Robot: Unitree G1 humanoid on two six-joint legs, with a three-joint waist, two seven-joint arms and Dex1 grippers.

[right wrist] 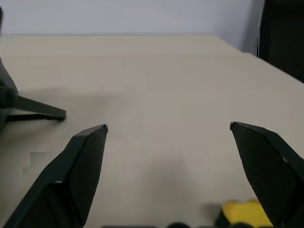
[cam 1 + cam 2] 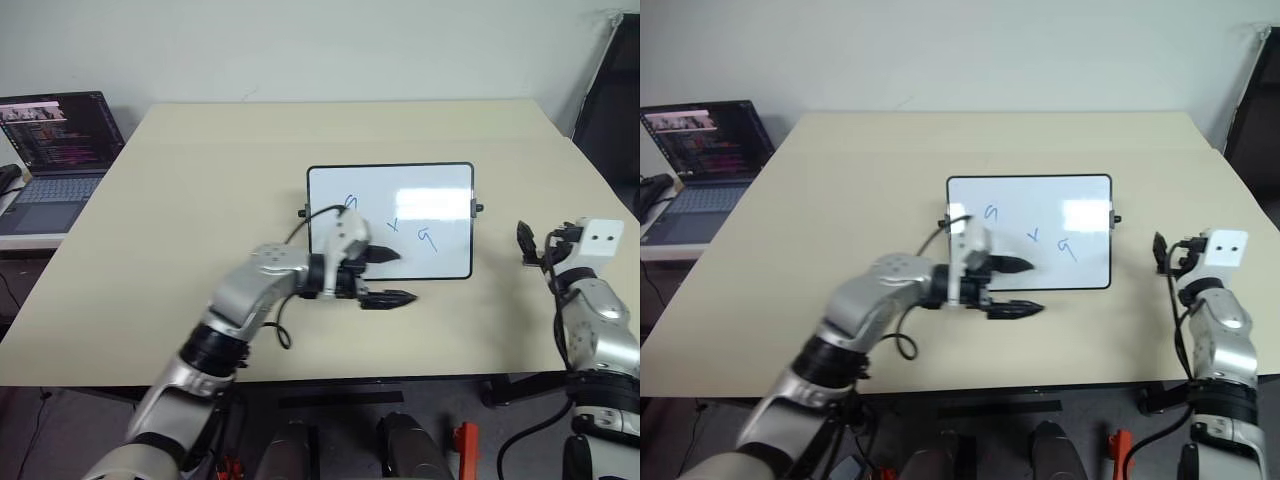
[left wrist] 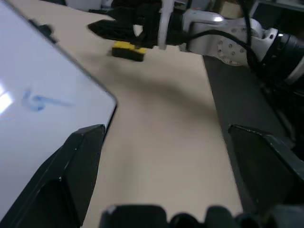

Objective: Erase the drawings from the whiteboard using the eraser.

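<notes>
The whiteboard (image 2: pixel 440 195) stands at the middle of the beige table. The drawings are three blue scribbles: one on the left (image 2: pixel 350 203), a small tick (image 2: pixel 393 226) and one on the right (image 2: pixel 428 238). My left gripper (image 2: pixel 388 276) is open, pointing right over the board's near edge. Its upper finger is over the board and its lower finger is over the table. My right gripper (image 2: pixel 533 245) stands open to the right of the board. The yellow eraser (image 3: pixel 127 50) lies on the table just under the right gripper (image 3: pixel 118 21), at the base of its fingers (image 1: pixel 242 213).
An open laptop (image 2: pixel 55 150) sits on a side surface off the table's far left corner. A dark object (image 2: pixel 612 110) stands beyond the right edge. Bare tabletop (image 2: pixel 200 200) spreads left of and behind the board.
</notes>
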